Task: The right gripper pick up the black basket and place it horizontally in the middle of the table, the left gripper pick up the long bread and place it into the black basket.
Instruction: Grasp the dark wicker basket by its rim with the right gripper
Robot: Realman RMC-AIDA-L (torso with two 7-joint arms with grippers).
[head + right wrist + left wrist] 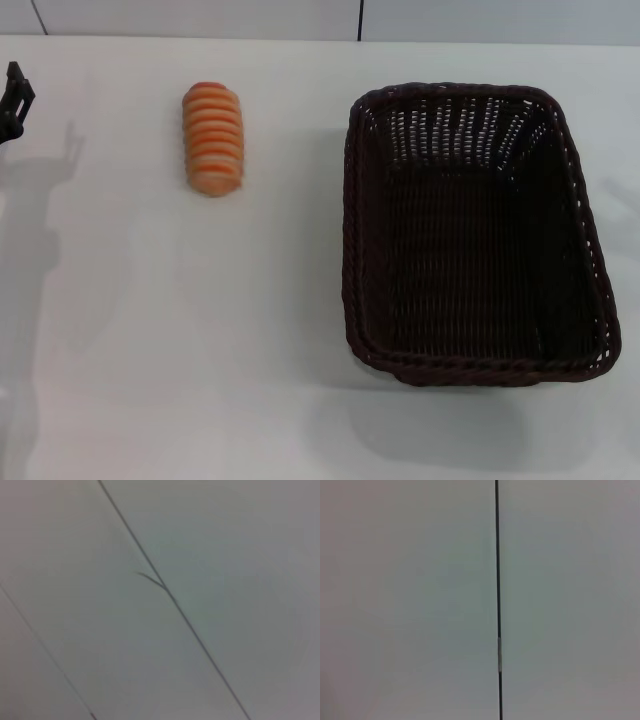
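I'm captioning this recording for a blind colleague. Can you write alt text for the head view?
A large black basket, empty, sits on the right side of a white table, its long side running away from the camera. A long bread with orange-brown ridges lies apart from it, to the far left. Only a bit of the left end effector shows at the left edge; the right one is out of view.

1. The basket (475, 235) is occupying the right half of the table (150, 350), its open top lying unobstructed.
2. The bread (213, 137) is lying well apart from the basket, leaving a bare lane between them.
3. The left gripper (14, 98) is sitting at the far left edge, well apart from the bread.
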